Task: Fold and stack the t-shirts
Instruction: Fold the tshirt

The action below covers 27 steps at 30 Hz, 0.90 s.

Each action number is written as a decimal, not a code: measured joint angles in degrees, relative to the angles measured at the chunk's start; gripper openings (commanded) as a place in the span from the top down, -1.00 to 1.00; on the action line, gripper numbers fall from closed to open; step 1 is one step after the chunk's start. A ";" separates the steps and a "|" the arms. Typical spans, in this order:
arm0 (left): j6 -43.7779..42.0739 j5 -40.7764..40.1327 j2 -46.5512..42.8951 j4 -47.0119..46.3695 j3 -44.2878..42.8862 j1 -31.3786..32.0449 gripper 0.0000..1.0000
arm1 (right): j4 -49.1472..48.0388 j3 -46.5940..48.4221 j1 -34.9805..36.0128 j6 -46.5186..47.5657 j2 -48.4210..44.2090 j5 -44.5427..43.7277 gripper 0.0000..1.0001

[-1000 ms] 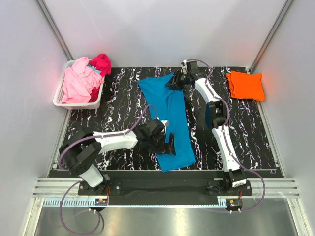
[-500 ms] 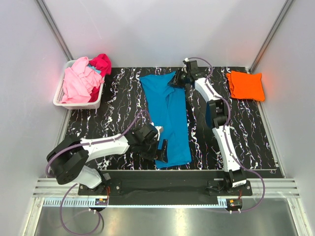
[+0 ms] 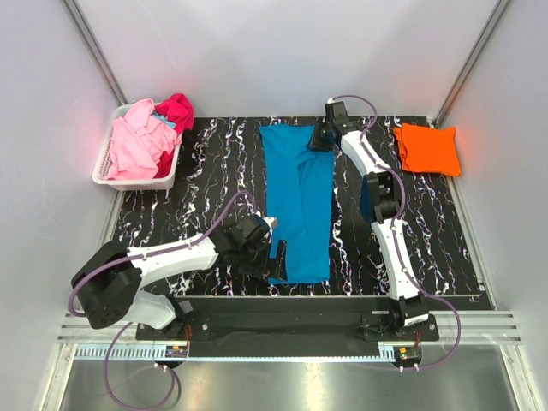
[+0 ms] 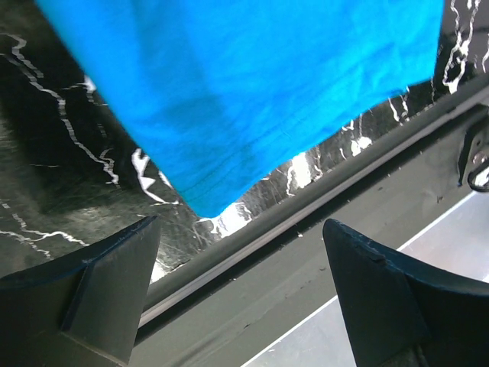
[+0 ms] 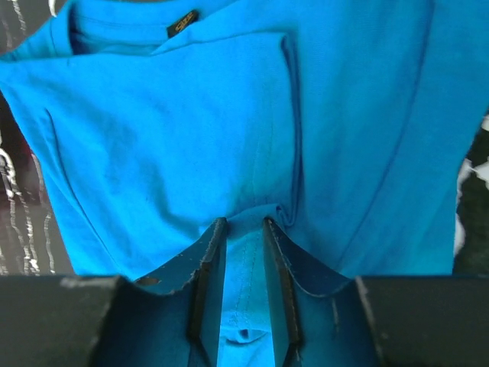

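Observation:
A turquoise-blue t-shirt (image 3: pixel 297 201) lies lengthwise as a long folded strip down the middle of the black marbled table (image 3: pixel 214 171). My right gripper (image 3: pixel 318 137) is shut on a pinch of its cloth at the far right, near the collar end. In the right wrist view the cloth (image 5: pixel 176 130) runs between the nearly closed fingers (image 5: pixel 243 222). My left gripper (image 3: pixel 276 257) is open and empty beside the shirt's near left corner. In the left wrist view that corner (image 4: pixel 252 84) lies beyond the wide-apart fingers (image 4: pixel 241 229).
A folded orange t-shirt (image 3: pixel 426 148) lies at the far right of the table. A white slatted basket (image 3: pixel 104 163) at the far left holds a light pink tee (image 3: pixel 137 141) and a magenta tee (image 3: pixel 177 110). The table's near edge rail (image 4: pixel 306 252) is just below my left gripper.
The turquoise shirt has swung from lying slantwise to lying straight. My right gripper moved right with its far end. My left gripper drew back to the left, off the near hem.

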<state>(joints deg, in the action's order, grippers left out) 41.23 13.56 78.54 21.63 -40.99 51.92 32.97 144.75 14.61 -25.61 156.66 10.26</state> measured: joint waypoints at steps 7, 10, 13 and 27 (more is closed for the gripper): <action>0.92 -1.46 0.00 1.27 -0.04 -0.35 -0.87 | 1.70 0.37 -0.13 3.10 -0.52 1.95 -0.04; 1.27 -2.25 -0.04 1.51 -0.17 -0.37 -0.87 | 3.26 1.88 -0.15 4.15 -0.55 3.28 -0.15; 1.95 -3.54 -0.13 1.92 -0.24 -0.42 -0.88 | 3.72 2.16 -0.15 5.14 -1.42 2.23 -0.17; 12.37 -9.29 -6.51 0.59 3.34 -4.04 -0.87 | -3.26 -57.88 -0.39 3.89 -57.90 -13.73 -0.03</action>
<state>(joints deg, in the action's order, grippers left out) 53.60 4.27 72.03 22.22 -37.65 47.88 29.71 86.87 14.22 -21.71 98.76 -3.46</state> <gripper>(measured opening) 0.938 0.516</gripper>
